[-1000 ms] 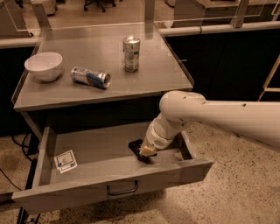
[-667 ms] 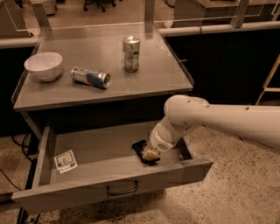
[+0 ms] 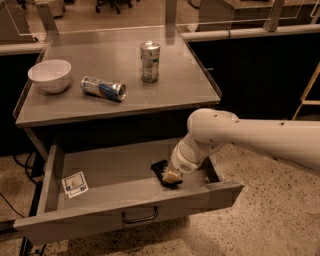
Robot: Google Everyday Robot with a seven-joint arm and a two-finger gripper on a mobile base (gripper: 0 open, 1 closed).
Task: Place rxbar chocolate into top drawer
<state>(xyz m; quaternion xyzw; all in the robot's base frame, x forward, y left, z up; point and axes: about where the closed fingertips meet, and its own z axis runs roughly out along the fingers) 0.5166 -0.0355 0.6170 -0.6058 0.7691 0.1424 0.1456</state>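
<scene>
Table [image 3: 165, 95]: grey metal top, fills the upper left and centre of the frame. On it, a white bowl [image 3: 49, 75] at far left, a silver-and-blue can [image 3: 103, 88] lying on its side just right of the bowl, and a silver can [image 3: 150, 61] upright further back near centre, all apart from each other

Room: speckled floor [image 3: 260, 225] lower right, dark cabinet fronts [image 3: 260, 75] right of the table, chair base [image 3: 112, 4] at the top edge

Top drawer [image 3: 115, 172] is pulled out under the tabletop, with a dark curved handle [image 3: 140, 217] on its front and a white sticker [image 3: 75, 183] on the drawer floor at its left end

White arm [image 3: 250, 137] enters from the right edge and bends down into the drawer. End effector [image 3: 171, 176] is low inside the drawer's right half, near the front wall. Can't tell whether it's open or closed

Rxbar chocolate [image 3: 160, 167] is inside the drawer, a dark flat shape at the end effector's tip, partly covered by it. Looks to be lying on the drawer floor, but can't tell if it's gripped

Vs 1.0 s ago: end effector sits slightly further right and lower in frame, bar in roughly the same spot. Vs 0.7 s ago: almost no change. Bowl, both cans, sticker and drawer are where they were
</scene>
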